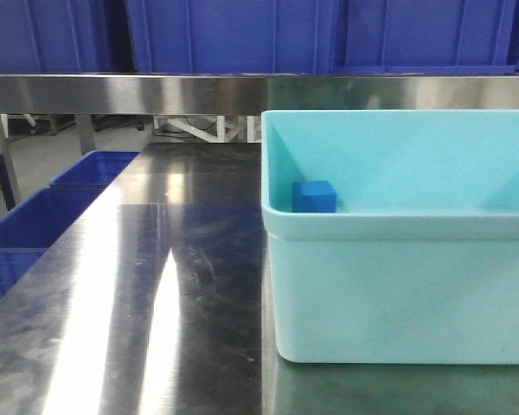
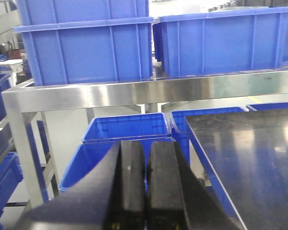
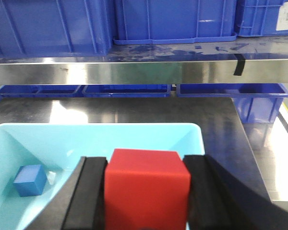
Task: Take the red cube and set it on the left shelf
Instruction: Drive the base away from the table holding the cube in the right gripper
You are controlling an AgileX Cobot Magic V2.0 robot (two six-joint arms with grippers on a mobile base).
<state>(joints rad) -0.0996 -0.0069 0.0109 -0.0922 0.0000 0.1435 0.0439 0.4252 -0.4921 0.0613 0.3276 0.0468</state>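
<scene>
The red cube [image 3: 146, 184] fills the gap between the black fingers of my right gripper [image 3: 146, 165], which is shut on it above the light blue bin [image 3: 192, 134]. The front view shows neither the cube nor either gripper. My left gripper [image 2: 145, 146] is shut with its two black fingers nearly touching and nothing between them; it hangs off the table's left edge, above blue crates. The left shelf [image 2: 134, 93] is a steel rack at the left edge of the left wrist view; a separate steel rail carrying large blue crates [image 2: 86, 48] is straight ahead of the left gripper. The same rail [image 1: 156, 93] crosses the top of the front view.
A small blue cube [image 3: 30, 180] lies in the left corner of the light blue bin [image 1: 398, 285]. The steel tabletop [image 1: 156, 285] stretches left of the bin. Blue crates [image 2: 125, 129] stand on the floor beside the table [image 2: 249, 153]. Black tape [image 3: 238, 64] marks the rail.
</scene>
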